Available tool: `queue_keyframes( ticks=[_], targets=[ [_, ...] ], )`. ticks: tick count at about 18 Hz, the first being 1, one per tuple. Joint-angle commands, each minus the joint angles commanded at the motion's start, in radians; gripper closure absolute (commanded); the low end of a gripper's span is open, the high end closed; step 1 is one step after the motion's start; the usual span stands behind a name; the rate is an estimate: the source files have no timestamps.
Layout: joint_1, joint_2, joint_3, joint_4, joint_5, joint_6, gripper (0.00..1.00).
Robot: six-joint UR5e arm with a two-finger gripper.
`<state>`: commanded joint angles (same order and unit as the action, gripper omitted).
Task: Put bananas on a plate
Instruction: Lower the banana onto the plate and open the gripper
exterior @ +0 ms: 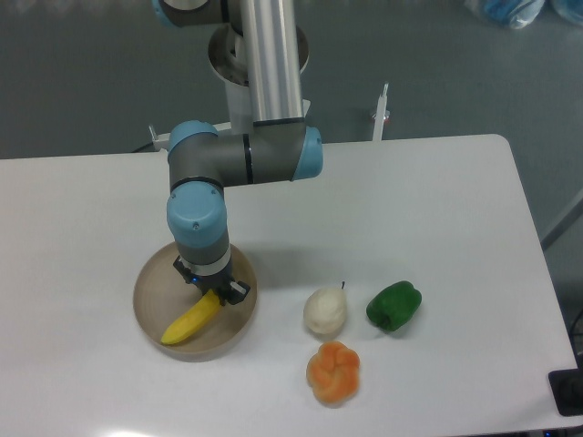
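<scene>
**Banana over the plate: let go low and clean**

The plate (150, 300) sits on the counter (437, 209), directly under the end effector (215, 293). The banana (191, 320) lies inside the plate's rim, its free tip running down and to the left of the end effector, its upper end right at the fingers. The fingers appear to be pinching that upper end, though the wrist hides most of them, so how firm the grip is cannot be judged from here.

The step in hand looks like the release. To do it well, the banana should rest its weight on the plate floor before the fingers part; whether it already touches the floor is not clear from this angle. The fingers should part just enough to free the fruit, and the arm should then rise straight up, so that neither finger drags the banana toward the near rim or tips the plate. A smooth, curved toy like this may roll a little once free, but the raised rim should catch it.

Count, going left to right: one plate, one banana in it, one end effector above them. Off to the right of the end effector, well apart from the plate: one white pear (325, 310), one orange segmented fruit (333, 371), one green pepper (393, 305).
</scene>
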<state>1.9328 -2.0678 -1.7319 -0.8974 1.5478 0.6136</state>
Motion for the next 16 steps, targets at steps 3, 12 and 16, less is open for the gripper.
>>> queue_keyframes(
  ticks=[3, 12, 16],
  targets=[
    [0.0, -0.002, 0.002, 0.0, 0.0, 0.002, 0.74],
    [0.0, -0.005, 0.009, 0.0, -0.002, 0.002, 0.34],
    [0.002, 0.002, 0.018, 0.0, -0.002, 0.003, 0.25]
  ],
)
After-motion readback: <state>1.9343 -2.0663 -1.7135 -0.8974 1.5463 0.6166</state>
